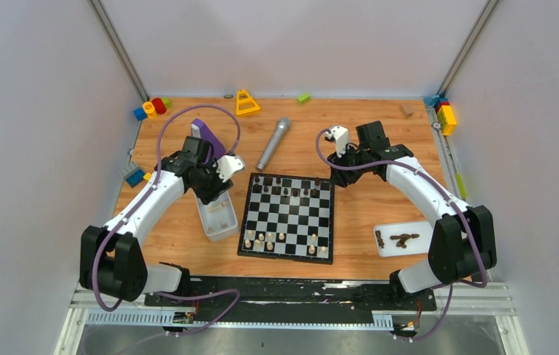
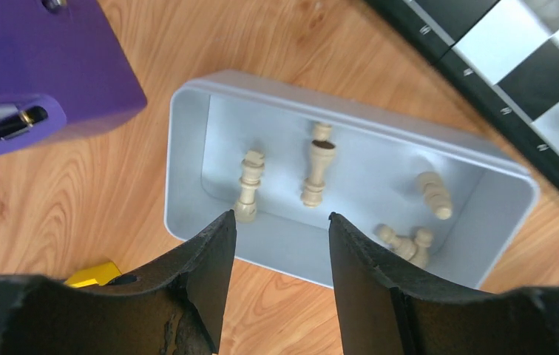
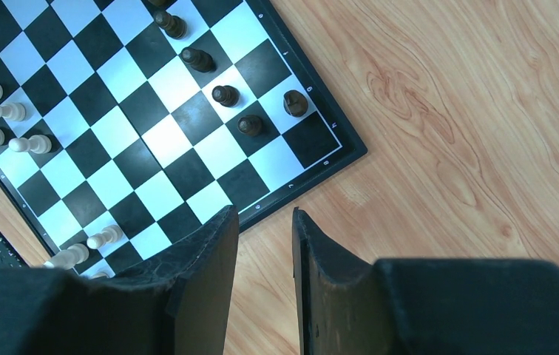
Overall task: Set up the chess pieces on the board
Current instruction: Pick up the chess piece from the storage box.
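The chessboard (image 1: 288, 217) lies mid-table, with dark pieces (image 1: 285, 186) along its far rows and light pieces (image 1: 276, 240) along its near rows. Left of it a pale bin (image 1: 216, 214) holds several light pieces lying flat, among them a tall one (image 2: 316, 166) and a shorter one (image 2: 249, 185). My left gripper (image 2: 282, 218) hovers open over the bin's (image 2: 188, 148) far end, empty. My right gripper (image 3: 263, 214) hangs open by a narrow gap, empty, over bare wood beside the board's (image 3: 136, 140) far right corner, where dark pieces (image 3: 226, 95) stand. A white tray (image 1: 424, 248) at right holds dark pieces (image 1: 404, 238).
A purple box (image 2: 32, 66) sits just beyond the bin. A grey microphone (image 1: 273, 143) lies behind the board. Toy blocks cluster at the far left corner (image 1: 151, 107), the far right corner (image 1: 445, 115) and the left edge (image 1: 134, 176). A yellow wedge (image 1: 246, 103) stands at the back.
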Tool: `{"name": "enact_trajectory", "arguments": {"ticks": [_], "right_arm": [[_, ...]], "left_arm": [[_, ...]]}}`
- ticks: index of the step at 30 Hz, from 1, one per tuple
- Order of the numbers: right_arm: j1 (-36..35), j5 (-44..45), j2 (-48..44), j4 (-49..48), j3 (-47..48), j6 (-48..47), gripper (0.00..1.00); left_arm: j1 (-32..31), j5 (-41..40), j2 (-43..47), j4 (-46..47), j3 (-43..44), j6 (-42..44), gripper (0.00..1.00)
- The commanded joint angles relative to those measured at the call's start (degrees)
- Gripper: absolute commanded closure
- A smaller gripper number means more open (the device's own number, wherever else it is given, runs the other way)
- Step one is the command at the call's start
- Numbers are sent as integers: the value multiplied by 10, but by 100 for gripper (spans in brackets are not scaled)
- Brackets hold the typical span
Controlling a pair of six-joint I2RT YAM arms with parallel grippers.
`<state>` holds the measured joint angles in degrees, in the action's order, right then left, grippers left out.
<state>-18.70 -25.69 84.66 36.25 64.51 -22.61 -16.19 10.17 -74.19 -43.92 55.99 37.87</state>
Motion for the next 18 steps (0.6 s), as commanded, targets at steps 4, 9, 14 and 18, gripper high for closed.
{"name": "enact_trajectory", "arguments": {"ticks": [4, 9, 14, 18], "right_arm": [[-3, -13, 6, -6, 7, -9, 66], [-3, -14, 9, -5, 8, -10, 66], [-3, -14, 9, -3, 8, -11, 66], [-3, -14, 10, -1, 8, -12, 66]], "left_arm": [[32, -36, -66, 49, -3, 64, 43], [33, -59, -111, 73, -3, 84, 43], [34, -72, -147, 82, 4, 95, 44], [34, -76, -173, 88, 5, 102, 44]]}}
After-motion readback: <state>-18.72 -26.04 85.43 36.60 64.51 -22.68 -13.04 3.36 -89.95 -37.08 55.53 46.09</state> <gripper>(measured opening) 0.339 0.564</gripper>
